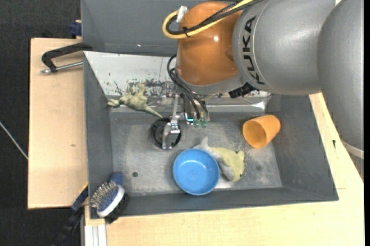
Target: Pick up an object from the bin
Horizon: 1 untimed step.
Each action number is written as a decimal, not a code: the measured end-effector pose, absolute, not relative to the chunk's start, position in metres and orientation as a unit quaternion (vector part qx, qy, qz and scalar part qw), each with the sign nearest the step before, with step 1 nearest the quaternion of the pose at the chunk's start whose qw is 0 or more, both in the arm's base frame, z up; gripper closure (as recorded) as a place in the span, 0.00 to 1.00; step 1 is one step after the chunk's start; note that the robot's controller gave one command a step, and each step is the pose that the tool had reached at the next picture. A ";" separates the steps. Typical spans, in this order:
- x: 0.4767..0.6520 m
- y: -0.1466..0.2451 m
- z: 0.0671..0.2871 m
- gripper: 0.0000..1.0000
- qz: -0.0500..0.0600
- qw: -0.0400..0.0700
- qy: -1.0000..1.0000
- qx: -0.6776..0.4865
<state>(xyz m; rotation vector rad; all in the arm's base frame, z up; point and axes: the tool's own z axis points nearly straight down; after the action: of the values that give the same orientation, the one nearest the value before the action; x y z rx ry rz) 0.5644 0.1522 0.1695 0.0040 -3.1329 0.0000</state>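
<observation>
The arm [289, 37] comes in from the right and covers the far right of the bin [95, 141]; its orange wrist cover [205, 43] hangs over the far wall. On the floor we note a blue bowl [196, 171], upright, near the front wall at centre. An orange cup [261, 130] lies on its side to the right, mouth toward the near left. A pale yellow crumpled lump [230, 161] is touching the bowl's right side. A green toy lizard [136, 99] lies along the far wall, left. A small dark round thing [158, 133] sits left of centre, and the gripper [170, 134] is down right at it. We cannot tell the gripper's width or whether it holds it.
</observation>
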 end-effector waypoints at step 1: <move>0.515 0.080 0.084 0.00 0.000 -0.005 -1.000 0.004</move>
<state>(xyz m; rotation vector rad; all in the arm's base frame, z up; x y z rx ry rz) 0.5153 0.0799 0.0836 0.0127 -3.1515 -0.0011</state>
